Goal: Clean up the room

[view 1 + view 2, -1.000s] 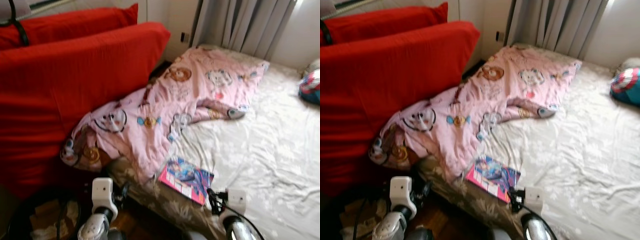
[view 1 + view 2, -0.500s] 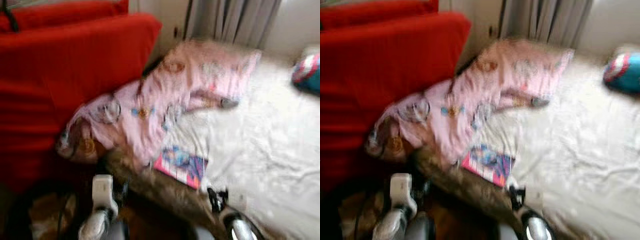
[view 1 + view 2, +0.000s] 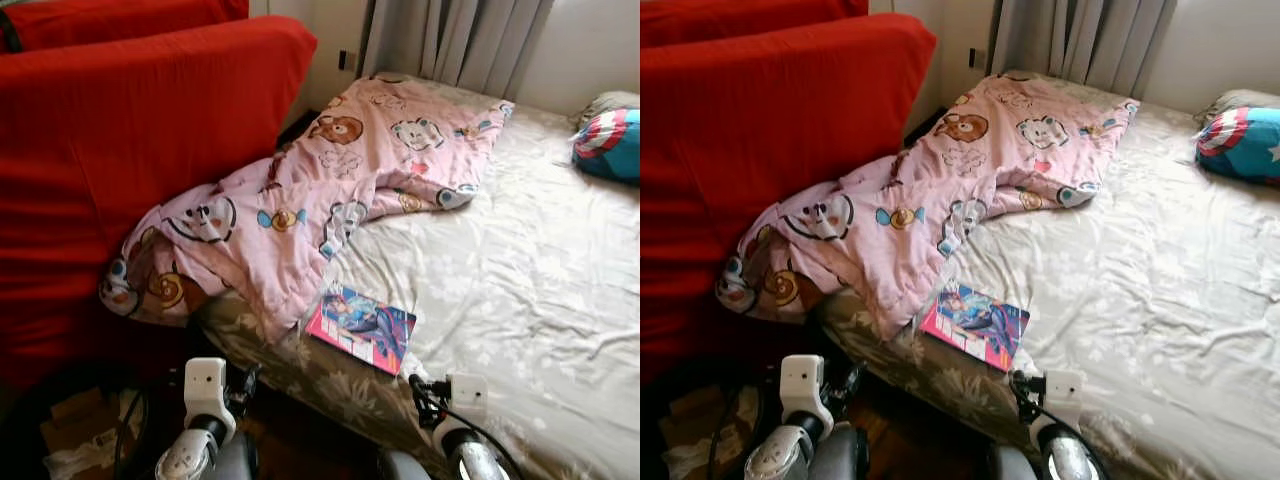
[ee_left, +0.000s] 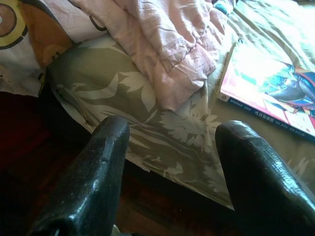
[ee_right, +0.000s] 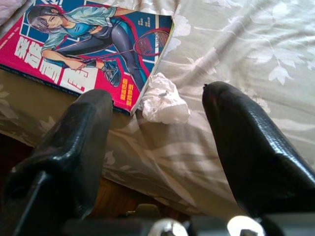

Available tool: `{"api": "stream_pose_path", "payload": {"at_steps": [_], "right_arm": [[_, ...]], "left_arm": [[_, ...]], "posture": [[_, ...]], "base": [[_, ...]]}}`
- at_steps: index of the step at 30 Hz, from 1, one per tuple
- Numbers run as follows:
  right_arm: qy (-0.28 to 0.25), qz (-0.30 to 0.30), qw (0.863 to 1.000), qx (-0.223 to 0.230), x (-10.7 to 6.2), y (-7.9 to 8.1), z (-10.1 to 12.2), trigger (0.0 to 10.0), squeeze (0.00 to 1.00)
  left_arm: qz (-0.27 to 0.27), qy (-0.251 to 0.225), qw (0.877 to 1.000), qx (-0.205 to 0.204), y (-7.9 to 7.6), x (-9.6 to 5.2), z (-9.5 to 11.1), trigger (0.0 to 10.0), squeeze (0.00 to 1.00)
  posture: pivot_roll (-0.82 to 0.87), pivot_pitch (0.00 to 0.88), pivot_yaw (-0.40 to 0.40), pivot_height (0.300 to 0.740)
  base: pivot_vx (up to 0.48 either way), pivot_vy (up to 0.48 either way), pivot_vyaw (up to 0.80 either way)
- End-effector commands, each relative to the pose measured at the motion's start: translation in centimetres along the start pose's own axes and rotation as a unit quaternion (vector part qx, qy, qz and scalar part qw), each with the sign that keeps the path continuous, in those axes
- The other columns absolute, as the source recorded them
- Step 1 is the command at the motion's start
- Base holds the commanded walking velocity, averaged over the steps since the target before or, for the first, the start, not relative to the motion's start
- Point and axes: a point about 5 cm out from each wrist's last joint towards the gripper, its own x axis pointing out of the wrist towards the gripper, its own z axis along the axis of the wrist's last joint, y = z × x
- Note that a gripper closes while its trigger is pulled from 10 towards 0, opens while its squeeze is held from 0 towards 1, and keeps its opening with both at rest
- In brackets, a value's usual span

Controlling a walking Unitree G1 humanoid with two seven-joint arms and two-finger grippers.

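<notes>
- Tidying looks barely begun, as we judge it: a pink quilt (image 3: 330, 190) lies rumpled across the bed (image 3: 520, 280) and hangs over its near corner against the red sofa (image 3: 120, 150).
- We see a book (image 3: 362, 328) with a bright cover near the bed's front edge, just beside the quilt's hem.
- Our right wrist view shows a crumpled tissue (image 5: 162, 104) touching the book's corner; it looks like the nearest bit of litter.
- A blue and red cushion (image 3: 608, 142) sits at the far side of the bed, well apart from us.
- Our right gripper (image 5: 157, 147) hangs just off the bed's edge, fingers spread wide and empty, lined up with the tissue.
- Our left gripper (image 4: 172, 167) is low by the bed's corner below the quilt, fingers also apart and holding nothing.
- A black bin with some rubbish sits on the floor by the sofa.
- Left to do, we reckon: pick up the tissue, put the book away, straighten the quilt.
</notes>
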Motion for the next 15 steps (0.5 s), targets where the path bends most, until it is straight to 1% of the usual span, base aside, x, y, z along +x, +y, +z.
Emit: {"api": "stream_pose_path", "payload": {"at_steps": [1,15], "right_arm": [[0.001,-0.007,1.0,0.0,-0.26,-0.43,-0.19,10.0,0.0],[0.011,-0.003,1.0,0.0,-0.27,-0.57,-0.52,10.0,0.0]], "left_arm": [[-0.004,0.004,1.0,-0.001,-0.2,-0.03,-0.15,10.0,0.0],[-0.004,0.005,1.0,0.001,-0.18,-0.02,-0.13,10.0,0.0]], "posture": [[-0.05,0.093,-0.065,0.612],[-0.04,0.094,-0.064,0.612]], "base": [[0.0,0.0,0.0],[0.0,0.0,0.0]]}}
